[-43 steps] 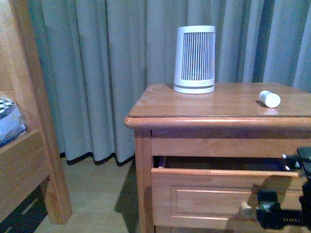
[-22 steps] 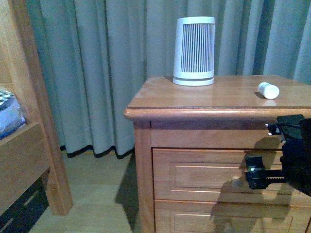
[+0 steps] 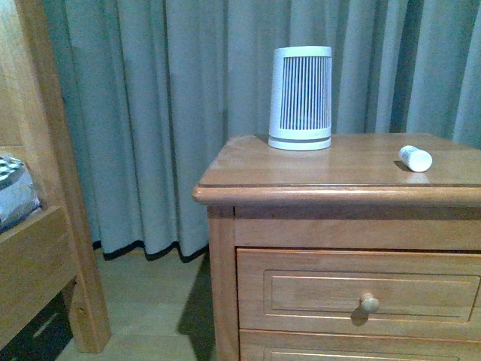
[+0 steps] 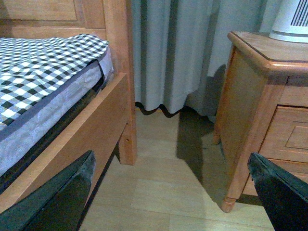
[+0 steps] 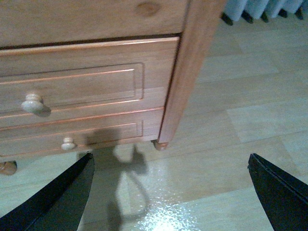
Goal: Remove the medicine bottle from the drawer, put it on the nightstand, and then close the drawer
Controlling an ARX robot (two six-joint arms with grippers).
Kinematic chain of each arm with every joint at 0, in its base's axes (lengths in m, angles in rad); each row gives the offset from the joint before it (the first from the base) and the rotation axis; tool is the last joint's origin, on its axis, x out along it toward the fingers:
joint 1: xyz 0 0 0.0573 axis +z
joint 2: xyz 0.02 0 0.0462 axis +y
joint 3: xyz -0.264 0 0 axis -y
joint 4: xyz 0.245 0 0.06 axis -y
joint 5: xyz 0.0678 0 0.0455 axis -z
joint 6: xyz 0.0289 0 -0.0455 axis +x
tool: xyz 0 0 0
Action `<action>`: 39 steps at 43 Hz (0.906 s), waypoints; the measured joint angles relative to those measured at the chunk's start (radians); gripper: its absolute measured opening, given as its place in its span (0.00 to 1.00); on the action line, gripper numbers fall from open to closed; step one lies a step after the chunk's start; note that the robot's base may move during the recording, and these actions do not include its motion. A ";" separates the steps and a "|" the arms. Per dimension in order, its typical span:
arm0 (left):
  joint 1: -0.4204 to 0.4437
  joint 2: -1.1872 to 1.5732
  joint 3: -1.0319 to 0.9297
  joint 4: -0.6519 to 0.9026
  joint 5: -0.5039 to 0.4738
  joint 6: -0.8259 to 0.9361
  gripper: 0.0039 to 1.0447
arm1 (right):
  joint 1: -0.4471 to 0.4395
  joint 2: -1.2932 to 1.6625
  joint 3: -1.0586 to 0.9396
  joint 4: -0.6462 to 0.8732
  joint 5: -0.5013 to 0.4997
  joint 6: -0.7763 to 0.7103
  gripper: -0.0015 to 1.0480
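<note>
The medicine bottle (image 3: 415, 158) lies on its side on the right part of the nightstand (image 3: 301, 194) top. The upper drawer (image 3: 316, 289) is shut, with its round knob (image 3: 369, 303) showing. Neither arm shows in the front view. In the right wrist view my right gripper (image 5: 171, 192) is open and empty above the floor, apart from the shut drawer (image 5: 72, 82) and its knob (image 5: 32, 103). In the left wrist view my left gripper (image 4: 171, 192) is open and empty over the floor between the bed and the nightstand (image 4: 245, 106).
A large white ribbed device (image 3: 301, 98) stands at the back of the nightstand top. The wooden bed frame (image 3: 45, 226) with a checked mattress (image 4: 43, 67) is to the left. Grey curtains (image 3: 150, 113) hang behind. The lower drawer's knob (image 5: 68, 143) shows.
The upper drawer went from partly open to fully shut. My right gripper, which was at the drawer front, has drawn back out of the front view.
</note>
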State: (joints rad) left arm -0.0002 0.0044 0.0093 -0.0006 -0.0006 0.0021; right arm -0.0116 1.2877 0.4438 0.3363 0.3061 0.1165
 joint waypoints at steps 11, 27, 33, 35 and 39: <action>0.000 0.000 0.000 0.000 0.000 0.000 0.94 | -0.144 -0.785 -0.102 -0.443 -0.117 -0.091 0.93; 0.000 0.000 0.000 0.000 0.000 0.000 0.94 | -0.118 -1.028 -0.226 -0.514 -0.070 -0.051 0.93; 0.000 0.000 0.000 0.000 0.000 0.000 0.94 | -0.203 -1.144 -0.311 -0.356 -0.426 -0.087 0.75; 0.000 0.000 0.000 0.000 0.000 0.000 0.94 | -0.195 -1.164 -0.317 -0.345 -0.484 -0.093 0.69; 0.000 0.000 0.000 0.000 0.000 0.000 0.94 | -0.166 -1.184 -0.334 -0.343 -0.477 -0.102 0.56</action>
State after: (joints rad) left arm -0.0002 0.0044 0.0093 -0.0006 -0.0006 0.0021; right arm -0.1780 0.1040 0.1097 -0.0063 -0.1711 0.0143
